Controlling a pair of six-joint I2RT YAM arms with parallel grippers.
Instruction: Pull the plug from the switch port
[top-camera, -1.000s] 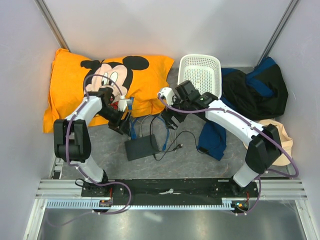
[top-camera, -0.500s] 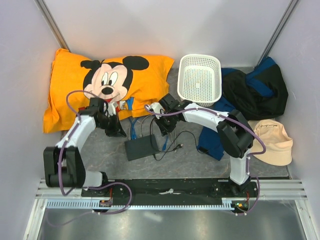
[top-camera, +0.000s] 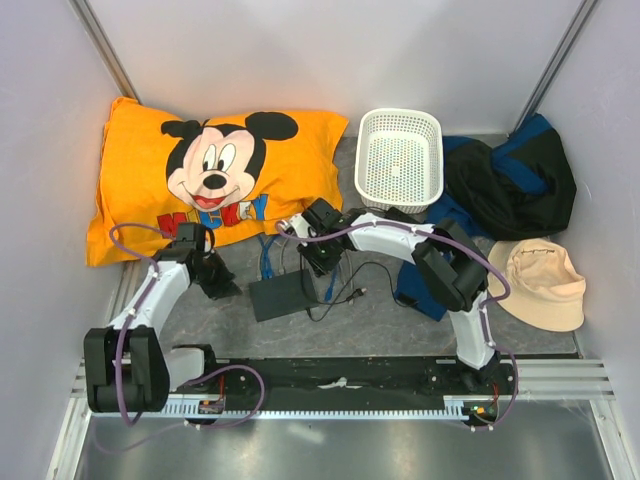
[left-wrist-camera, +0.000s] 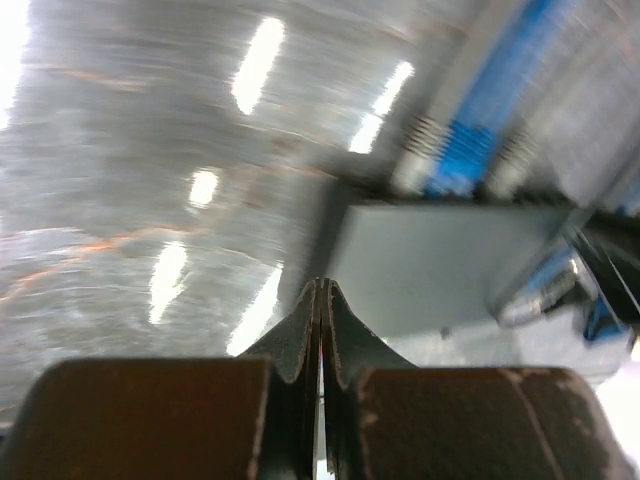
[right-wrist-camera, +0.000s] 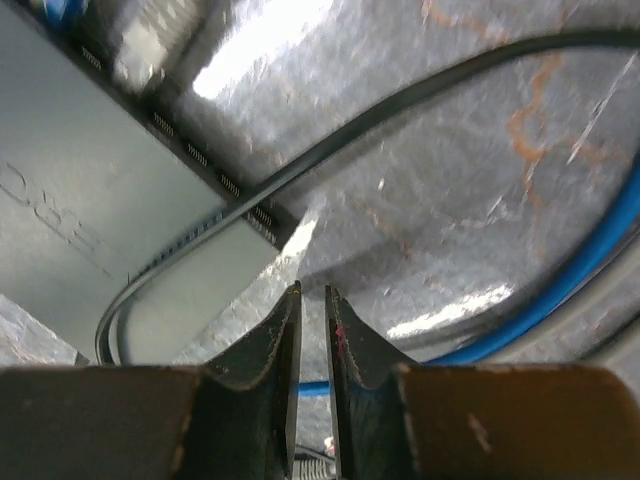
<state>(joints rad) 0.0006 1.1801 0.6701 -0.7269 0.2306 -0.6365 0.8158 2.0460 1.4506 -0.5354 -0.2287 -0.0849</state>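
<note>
Nearest, L gripper (left-wrist-camera: 322, 285) is clenched shut, empty. The switch port (left-wrist-camera: 450, 260) lies flat just ahead-right of it, long axis running gripper to gripper, blue plugs (left-wrist-camera: 455, 160) at its far edge. R gripper (right-wrist-camera: 312, 290): fingers a slit apart, can't tell if gripping.

The switch port (top-camera: 283, 294) lies on the table (top-camera: 390, 318), cables (top-camera: 345, 285) just right of it. Behind it, a pillow (top-camera: 215, 180) sits left and a basket (top-camera: 400, 158) right. A jacket (top-camera: 510, 180) and cap (top-camera: 545, 285) lie farther right.
</note>
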